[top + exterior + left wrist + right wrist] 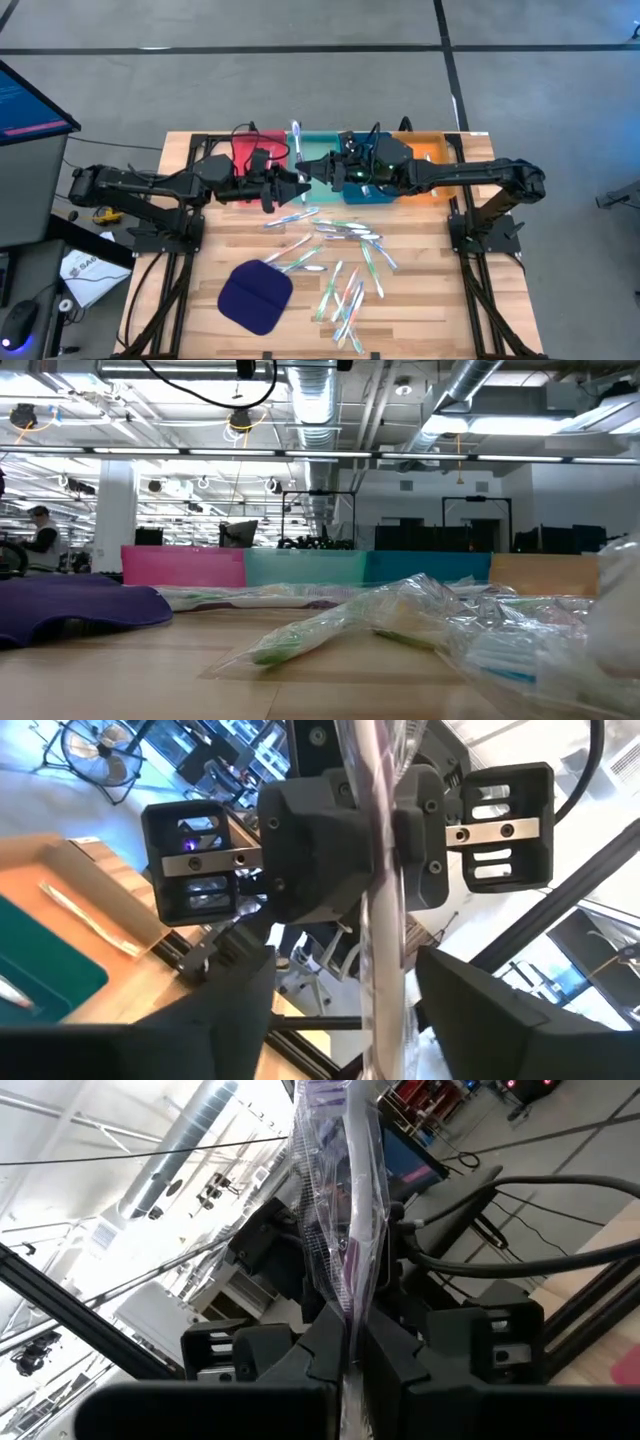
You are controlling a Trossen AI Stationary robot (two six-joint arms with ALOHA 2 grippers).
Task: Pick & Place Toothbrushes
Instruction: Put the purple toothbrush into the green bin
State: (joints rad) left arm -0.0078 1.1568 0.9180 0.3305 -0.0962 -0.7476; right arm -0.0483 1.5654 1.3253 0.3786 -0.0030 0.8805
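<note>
A toothbrush in a clear wrapper (297,142) is held up over the trays at mid table, with my right gripper (350,1355) shut on it. My left gripper (345,1010) faces it from the table's left. It is open, one finger on either side of the toothbrush (383,930), touching nothing. Several more wrapped toothbrushes (340,255) lie flat and scattered on the wooden table (430,300). In the low view they lie close in front (400,615); neither gripper shows there. My right gripper pinches the wrapped toothbrush near its middle between its two fingers, through the clear wrapper. The fingers come level from the table's right and lie across it. The toothbrush lies roughly level across the fingers, clear of the table and trays.
Red (250,148), teal (322,143), blue (368,192) and orange (432,150) trays stand in a row along the far edge, under both arms. A dark blue pad (255,297) lies at the near left. A monitor (30,110) stands off the table's left.
</note>
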